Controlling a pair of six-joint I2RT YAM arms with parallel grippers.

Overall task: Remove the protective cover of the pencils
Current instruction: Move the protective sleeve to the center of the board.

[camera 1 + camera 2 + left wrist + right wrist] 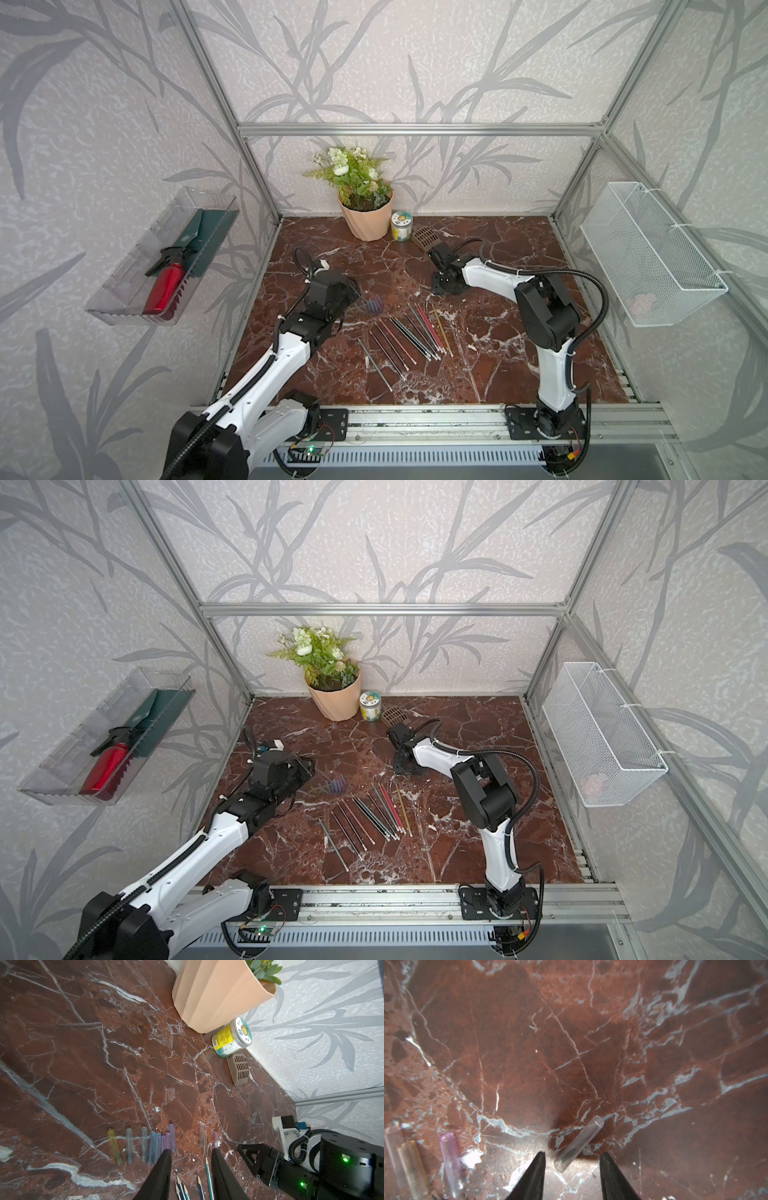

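Observation:
The pencils [407,336] lie fanned out side by side mid-table in both top views [370,816]. In the left wrist view several bare sharpened pencil tips [206,1164] lie between and under the fingers of my open left gripper [190,1151], which holds nothing. Beyond them the removed protective cover pieces lie in a row: a yellow cap [115,1147], greyish ones and a blue-purple cluster [160,1142]. My right gripper [573,1154] hangs open just over the table, and a clear cap [578,1144] lies loose right in front of its tips. More caps [450,1163] lie beside it.
A peach flower pot [368,220], a small jar [401,226] and a brown vented piece [424,237] stand along the back wall. A clear wall tray [124,291] holds a red bottle. A white wire basket [652,253] hangs on the right wall.

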